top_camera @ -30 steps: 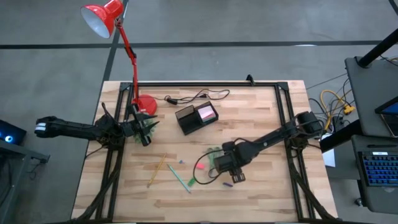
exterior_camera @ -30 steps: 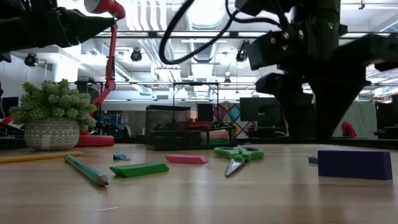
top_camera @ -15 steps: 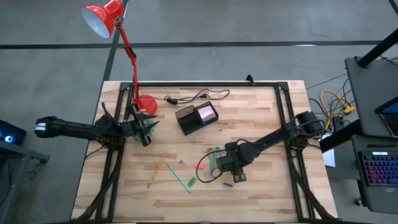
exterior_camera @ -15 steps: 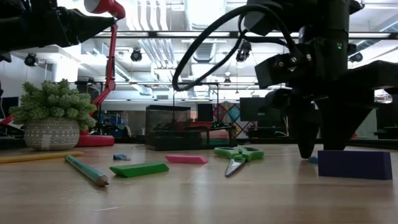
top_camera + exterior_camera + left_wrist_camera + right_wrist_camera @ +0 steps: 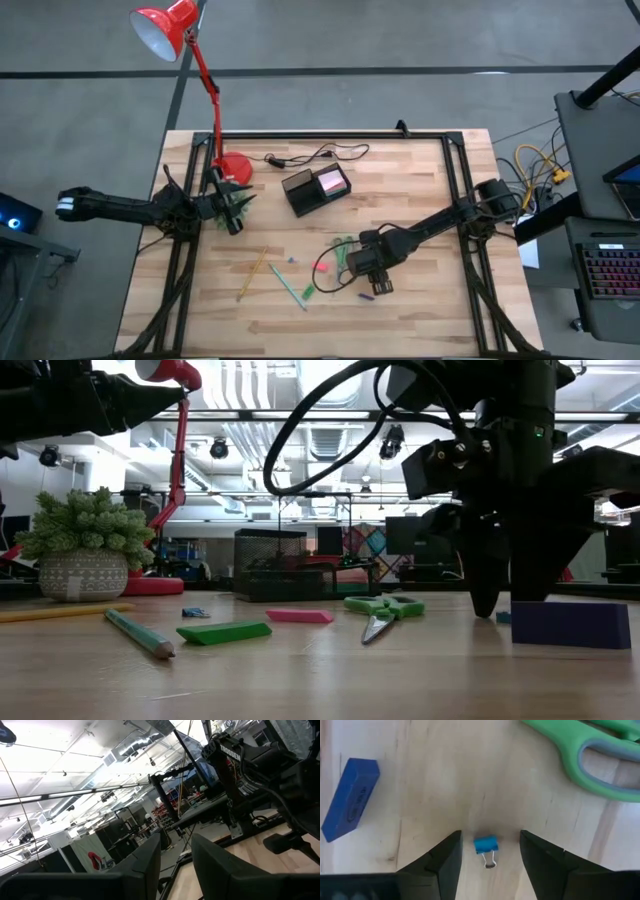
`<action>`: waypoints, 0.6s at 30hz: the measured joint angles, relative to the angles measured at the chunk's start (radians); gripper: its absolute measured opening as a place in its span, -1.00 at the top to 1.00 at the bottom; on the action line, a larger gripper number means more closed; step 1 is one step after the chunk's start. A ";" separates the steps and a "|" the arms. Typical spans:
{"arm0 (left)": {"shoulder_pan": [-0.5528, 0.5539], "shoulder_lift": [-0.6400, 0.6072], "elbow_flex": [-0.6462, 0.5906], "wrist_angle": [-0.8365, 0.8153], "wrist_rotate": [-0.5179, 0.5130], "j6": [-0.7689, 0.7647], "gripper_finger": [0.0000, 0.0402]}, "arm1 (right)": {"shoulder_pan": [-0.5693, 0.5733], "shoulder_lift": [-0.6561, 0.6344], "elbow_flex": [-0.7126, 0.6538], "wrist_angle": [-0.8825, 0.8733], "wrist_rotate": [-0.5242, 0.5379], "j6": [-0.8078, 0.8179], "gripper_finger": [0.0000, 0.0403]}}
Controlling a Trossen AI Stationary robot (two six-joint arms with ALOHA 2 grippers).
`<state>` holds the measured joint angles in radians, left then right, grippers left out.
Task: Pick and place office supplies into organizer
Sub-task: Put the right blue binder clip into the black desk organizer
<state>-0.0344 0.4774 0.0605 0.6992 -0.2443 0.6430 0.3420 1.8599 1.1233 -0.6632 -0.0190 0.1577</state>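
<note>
The left gripper (image 5: 237, 226) waits beside the red lamp base (image 5: 235, 167) and a small potted plant (image 5: 84, 558), its fingers (image 5: 140, 865) part open and holding nothing. Between the two grippers lie a yellow pencil (image 5: 252, 274), a green pen (image 5: 286, 286) and a pink piece (image 5: 324, 267), with the black organizer (image 5: 316, 189) farther back. The right gripper (image 5: 489, 851) hangs low, fingers part open and empty, straddling a small blue binder clip (image 5: 486, 846). Green-handled scissors (image 5: 592, 755) lie just beside it, a blue eraser (image 5: 350, 797) on its other side.

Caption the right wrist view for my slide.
Open right pincer straddles a blue binder clip, beside blue eraser and green scissors.
</note>
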 joint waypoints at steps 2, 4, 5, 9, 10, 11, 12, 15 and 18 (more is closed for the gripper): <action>0.000 0.000 0.000 0.000 0.000 0.000 0.52 | 0.000 0.000 0.000 -0.001 -0.002 0.000 0.07; 0.000 0.000 0.000 0.000 0.000 0.000 0.52 | 0.000 0.000 0.000 -0.002 -0.003 -0.001 0.07; 0.000 0.000 0.000 0.000 0.000 0.000 0.52 | 0.000 0.000 0.000 -0.003 -0.003 -0.004 0.07; 0.000 0.000 -0.001 0.000 0.000 0.000 0.52 | 0.000 0.000 -0.002 -0.005 -0.005 -0.032 0.07; 0.000 0.000 -0.001 0.000 0.000 0.000 0.52 | 0.000 0.000 -0.002 -0.005 -0.006 -0.035 0.07; 0.000 0.000 -0.001 0.000 0.000 0.000 0.52 | 0.000 0.000 -0.003 -0.005 -0.006 -0.036 0.07; 0.000 0.000 -0.001 0.000 0.000 0.000 0.52 | 0.000 0.000 -0.003 -0.005 -0.006 -0.036 0.07; 0.000 0.000 -0.001 0.000 0.000 0.000 0.52 | 0.000 0.000 -0.003 -0.007 -0.006 -0.038 0.07; 0.000 0.000 -0.001 0.000 0.000 0.000 0.52 | 0.001 0.000 -0.004 -0.008 -0.005 -0.038 0.08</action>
<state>-0.0345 0.4774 0.0593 0.6991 -0.2443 0.6434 0.3428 1.8599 1.1194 -0.6711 -0.0243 0.1192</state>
